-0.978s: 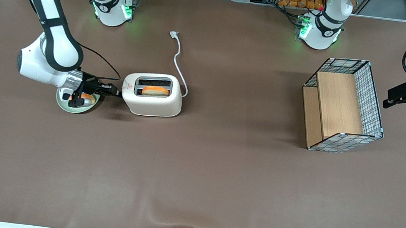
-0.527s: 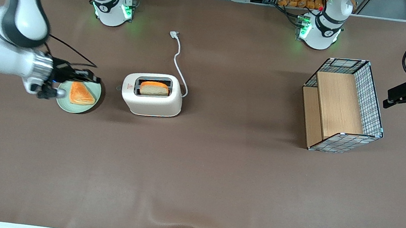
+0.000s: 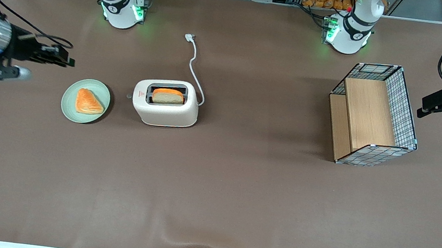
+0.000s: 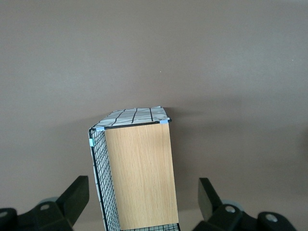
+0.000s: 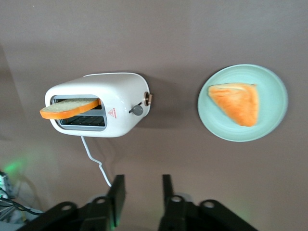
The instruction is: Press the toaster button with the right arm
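The toaster (image 3: 165,103) stood on the surface (image 3: 213,190) with a slice of bread (image 3: 168,96) upright in its slot, and the toaster button (image 5: 137,110) stuck out of the end that faced the plate (image 3: 86,101) just beside it, toward the working arm's end. A pastry (image 3: 88,102) lay on that plate, and the claw (image 3: 69,62) hung open above the surface, farther from the front camera than the plate and apart from the toaster. The basket (image 3: 374,116) stood well apart toward the parked arm's end.

Cream toaster (image 3: 165,103) upright; grey toaster button (image 5: 137,110) untouched; gripper (image 3: 69,62) raised
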{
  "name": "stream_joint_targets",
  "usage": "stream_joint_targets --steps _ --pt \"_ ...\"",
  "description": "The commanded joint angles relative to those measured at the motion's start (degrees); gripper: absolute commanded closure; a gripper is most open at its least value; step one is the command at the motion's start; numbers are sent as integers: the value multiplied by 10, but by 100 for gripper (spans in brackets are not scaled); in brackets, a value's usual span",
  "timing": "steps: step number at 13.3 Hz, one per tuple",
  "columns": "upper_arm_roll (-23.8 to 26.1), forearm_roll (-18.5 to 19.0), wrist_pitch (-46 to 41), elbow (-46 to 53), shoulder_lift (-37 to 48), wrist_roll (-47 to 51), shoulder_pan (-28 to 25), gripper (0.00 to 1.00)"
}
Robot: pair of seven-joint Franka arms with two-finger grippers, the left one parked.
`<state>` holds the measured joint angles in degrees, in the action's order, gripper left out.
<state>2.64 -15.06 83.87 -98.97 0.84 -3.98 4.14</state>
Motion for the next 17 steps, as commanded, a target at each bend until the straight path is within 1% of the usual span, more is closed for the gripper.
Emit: stream_joint_targets --steps 1,2,3,5,11,14,17 --pt "7 57 -29 54 0 12 2 27" --pt "11 77 -30 62 5 11 -1 26" --pt "15 96 -30 65 13 11 -4 23" --pt "15 121 -29 74 21 11 -10 0" --pt "15 166 -21 113 21 12 -19 0" --pt "13 162 -1 130 20 12 -18 0" --pt "15 166 8 131 19 12 -19 0"
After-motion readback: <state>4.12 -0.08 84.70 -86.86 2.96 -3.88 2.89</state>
